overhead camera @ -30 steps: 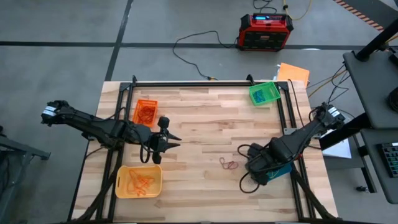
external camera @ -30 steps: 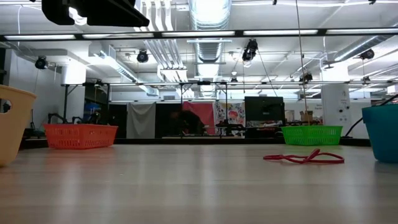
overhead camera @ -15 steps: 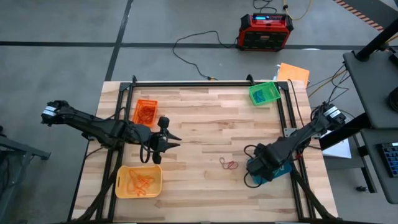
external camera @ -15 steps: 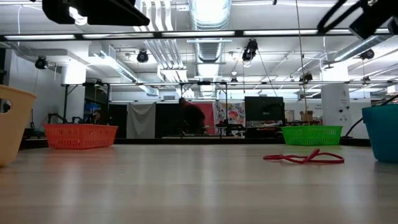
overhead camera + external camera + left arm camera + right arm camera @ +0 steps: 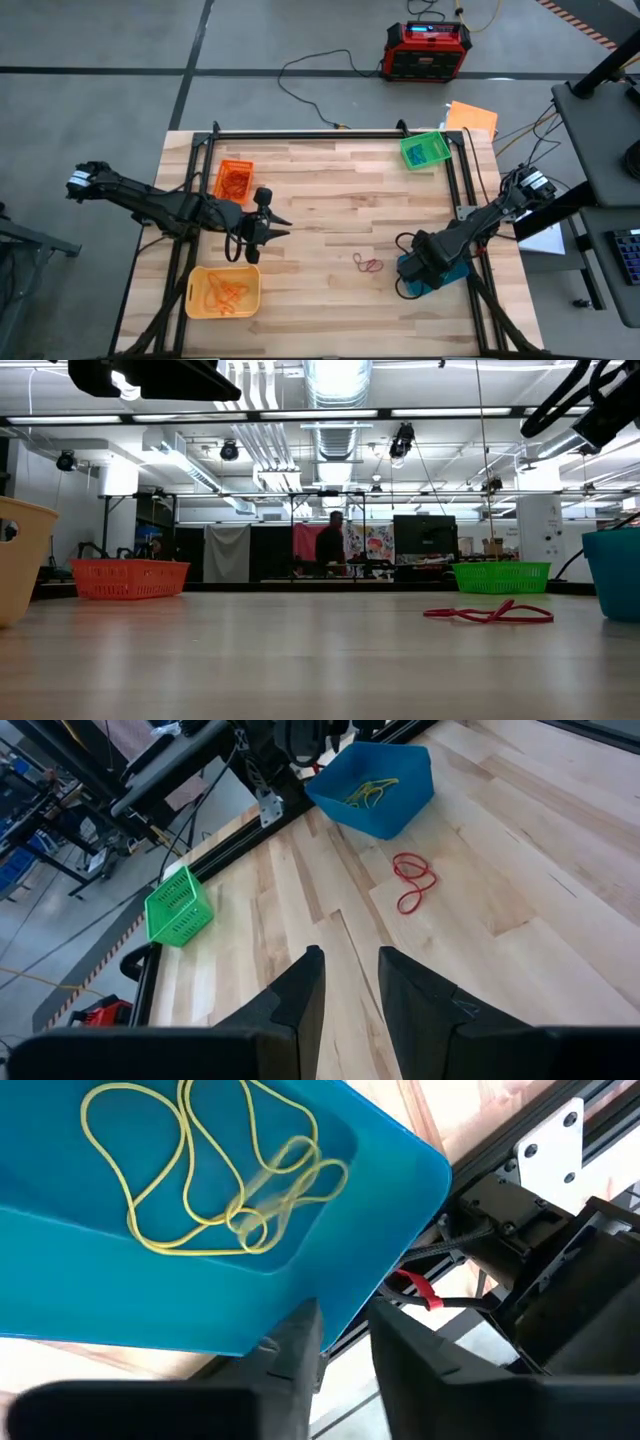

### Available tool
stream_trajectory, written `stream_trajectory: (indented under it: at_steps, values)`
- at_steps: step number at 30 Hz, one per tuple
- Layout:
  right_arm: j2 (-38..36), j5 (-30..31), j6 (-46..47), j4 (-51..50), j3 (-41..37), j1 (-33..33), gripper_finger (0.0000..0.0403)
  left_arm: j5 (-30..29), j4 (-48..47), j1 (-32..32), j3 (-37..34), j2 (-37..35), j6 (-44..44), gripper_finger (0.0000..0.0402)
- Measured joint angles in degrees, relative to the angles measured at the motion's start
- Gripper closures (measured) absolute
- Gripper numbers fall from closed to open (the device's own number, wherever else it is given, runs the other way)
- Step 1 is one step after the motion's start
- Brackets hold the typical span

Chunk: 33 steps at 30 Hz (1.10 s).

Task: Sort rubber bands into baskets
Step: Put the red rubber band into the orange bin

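Observation:
Red rubber bands point(image 5: 368, 264) lie tangled on the wooden table point(image 5: 330, 190), also seen in the low view point(image 5: 490, 613) and the left wrist view point(image 5: 412, 880). My right gripper point(image 5: 345, 1320) points steeply down over the blue basket point(image 5: 60, 1280), open, with nothing between its fingers. Yellow rubber bands point(image 5: 190, 1170) lie in that basket, one of them blurred. My left gripper point(image 5: 350, 955) hangs open above the table's left middle point(image 5: 283, 225), aimed toward the red bands. The orange basket point(image 5: 234, 180), green basket point(image 5: 425, 150) and yellow basket point(image 5: 222, 291) stand on the table.
The orange basket holds red bands, the yellow basket orange ones. A black frame point(image 5: 330, 132) runs along the table's far edge and down both sides. A red-black box point(image 5: 428, 50) with cables sits on the floor beyond. A person point(image 5: 330, 545) stands in the room behind the table.
My right gripper has sunk toward the blue basket, drawn a little toward the table's right edge, and tipped more steeply downward. Its arm has come into the low view at the upper right. The red bands have stayed where they were.

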Motion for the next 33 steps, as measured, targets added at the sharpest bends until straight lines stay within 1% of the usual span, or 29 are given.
stream_trajectory:
  at_steps: [5, 9, 11, 13, 15, 17, 21, 25, 30, 32, 33]
  values:
    - [0.00, 0.93, 0.05, 0.25, 1.06, 0.00, 0.0277, 0.01, 0.00, -0.01, 0.00, 0.00, -0.02, 0.0319]
    - [0.00, 5.69, 0.61, 0.42, 4.35, -0.09, 0.0251, 0.02, 0.02, 0.00, 0.00, 0.04, -0.72, 0.0319]
    - [0.00, 8.40, 1.20, 0.38, 6.57, -0.09, 0.0243, 0.36, 0.07, -0.02, 0.00, 0.12, -2.41, 0.0319]
    - [0.00, 11.44, 1.28, 0.42, 8.78, -0.09, 0.0238, 3.27, 0.19, 0.00, 0.00, 0.74, -3.19, 0.0319]
    - [-0.02, 15.14, 1.25, 0.42, 11.21, -0.09, 0.0234, 7.68, 0.91, 0.00, 0.00, 2.22, -3.36, 0.0319]
    - [-0.07, 20.07, 0.27, 0.59, 13.58, -0.09, 0.0231, 11.03, 4.00, -0.06, 0.00, 4.71, -3.31, 0.0319]
    - [-0.27, 30.22, -3.81, 2.33, 17.63, -0.09, 0.0224, 11.11, 13.09, 0.06, 0.00, 11.68, -1.58, 0.0319]
    - [-1.39, 38.11, -11.57, 8.50, 19.39, -0.09, 0.0216, 11.98, 24.28, 0.83, -0.02, 18.91, 2.35, 0.0319]
    - [-4.68, 42.71, -23.77, 19.63, 18.45, -1.01, 0.0208, 21.68, 38.57, 5.96, -0.04, 28.09, 1.89, 0.0319]
    - [-6.04, 43.19, -28.30, 23.86, 17.65, -1.91, 0.0205, 22.71, 42.26, 7.67, 0.05, 31.49, 0.41, 0.0319]
    - [-6.74, 43.23, -30.26, 25.87, 17.09, -2.28, 0.0204, 22.69, 42.52, 8.27, 0.56, 33.19, 0.13, 0.0319]
